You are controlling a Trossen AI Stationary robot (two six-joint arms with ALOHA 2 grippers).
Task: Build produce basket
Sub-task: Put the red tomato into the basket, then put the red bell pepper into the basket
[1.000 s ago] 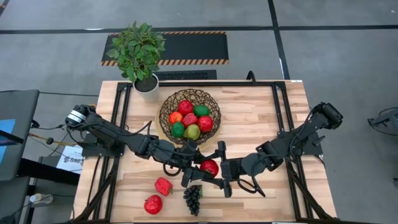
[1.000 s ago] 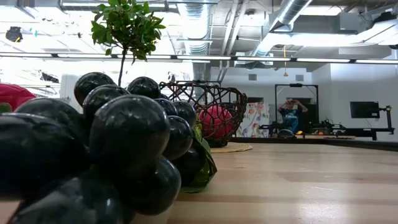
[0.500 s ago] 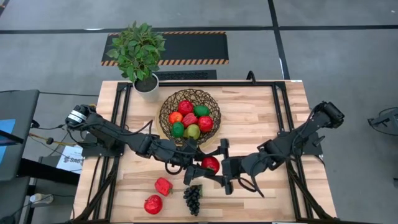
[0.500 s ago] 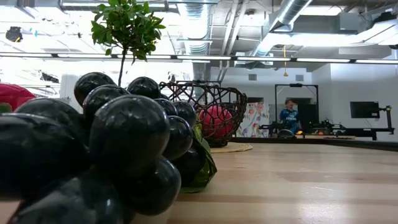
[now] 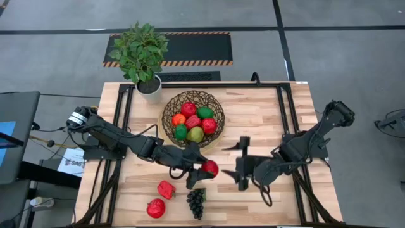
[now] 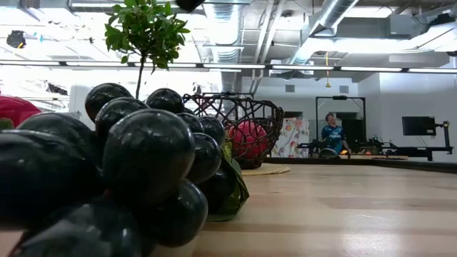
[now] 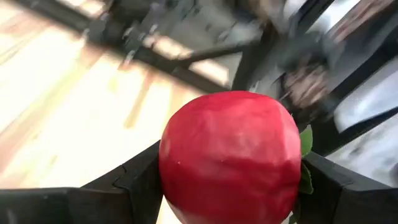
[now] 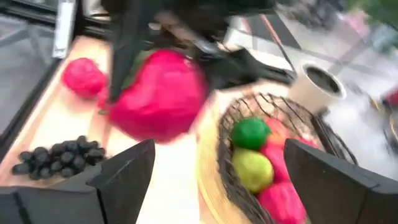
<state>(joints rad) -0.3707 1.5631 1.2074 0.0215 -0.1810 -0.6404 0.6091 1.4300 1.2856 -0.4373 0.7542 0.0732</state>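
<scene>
The left gripper (image 5: 204, 171) stays clenched on a red apple (image 5: 209, 168), which it holds alone, just near of the basket (image 5: 193, 118). The right gripper (image 5: 242, 162) has let go of that apple since a second ago, its fingers spread wide, and has drawn back to the right. On the table's near edge, the grape bunch (image 5: 195, 202) and two red pieces (image 5: 161, 198) lie unmoved.

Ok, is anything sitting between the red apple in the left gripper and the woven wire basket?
No other fruit. The left gripper holds the red apple just near of the dark woven wire basket; only the gripper's upper finger, the rim of the tan mat and bare wooden table lie between.
</scene>
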